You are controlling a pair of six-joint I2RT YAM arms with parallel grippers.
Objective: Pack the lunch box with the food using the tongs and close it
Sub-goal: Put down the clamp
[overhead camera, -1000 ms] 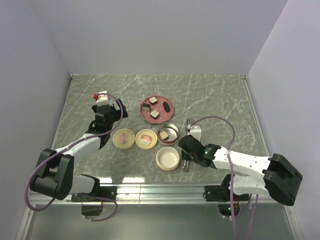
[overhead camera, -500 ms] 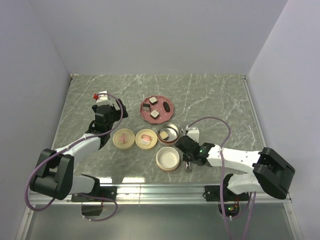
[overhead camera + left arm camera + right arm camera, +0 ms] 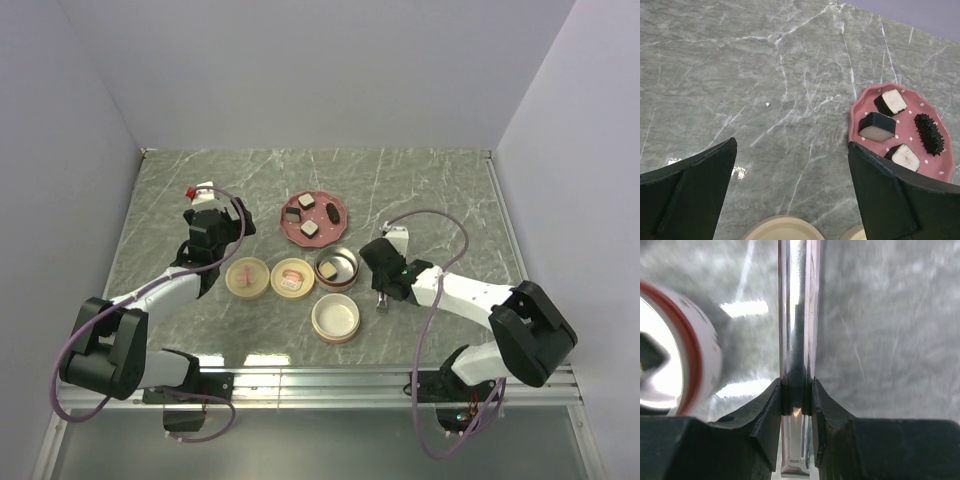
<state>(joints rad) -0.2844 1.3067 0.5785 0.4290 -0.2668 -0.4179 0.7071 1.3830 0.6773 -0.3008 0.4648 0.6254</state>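
Right gripper (image 3: 797, 396): narrowed to a tight clamp on the tongs (image 3: 798, 315), pinching the 2 silvery arms partway along.
Tongs: arms squeezed almost together. The tips hold nothing. They sit just right of the red-rimmed tin (image 3: 350, 262).
Left gripper (image 3: 791, 145): spread wide, holding nothing, above the table (image 3: 740, 75), left of the pink plate (image 3: 907, 127).
Food: 3 blocks (image 3: 877, 126) on the plate, far middle; 1 block (image 3: 327, 269) inside the tin.

White arms (image 3: 465, 293), black joints (image 3: 108, 348), purple cables (image 3: 437, 215), black wedge fingers (image 3: 692, 197)
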